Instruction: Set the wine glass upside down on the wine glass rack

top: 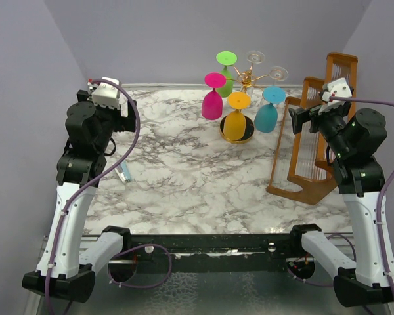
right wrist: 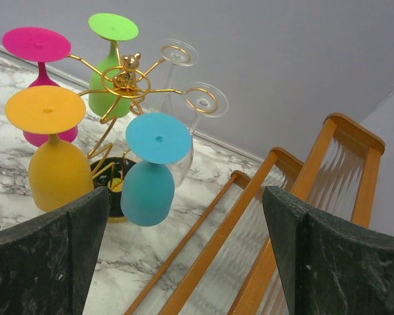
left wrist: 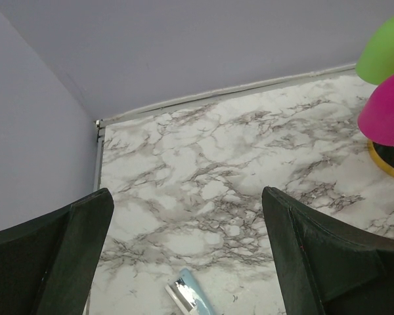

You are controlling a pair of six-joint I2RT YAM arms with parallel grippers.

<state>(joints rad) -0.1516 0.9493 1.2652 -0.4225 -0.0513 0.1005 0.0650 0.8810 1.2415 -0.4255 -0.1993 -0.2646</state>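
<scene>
The gold wine glass rack (top: 247, 79) stands at the back of the table on a round black base (top: 244, 134). Pink (top: 212, 100), green (top: 226, 71), orange (top: 235, 123) and blue (top: 267, 113) wine glasses hang on it upside down, with two clear ones (top: 255, 58) behind. The right wrist view shows the rack (right wrist: 126, 79) and the blue glass (right wrist: 150, 180) close ahead. My left gripper (top: 126, 110) (left wrist: 187, 195) is open and empty at the far left. My right gripper (top: 294, 119) (right wrist: 185, 193) is open and empty, right of the rack.
A brown wooden slatted frame (top: 312, 147) (right wrist: 276, 216) stands at the right, under my right gripper. A small light-blue and silver object (top: 123, 172) (left wrist: 190, 295) lies on the marble table (top: 184, 177) at the left. Walls close in behind and on both sides.
</scene>
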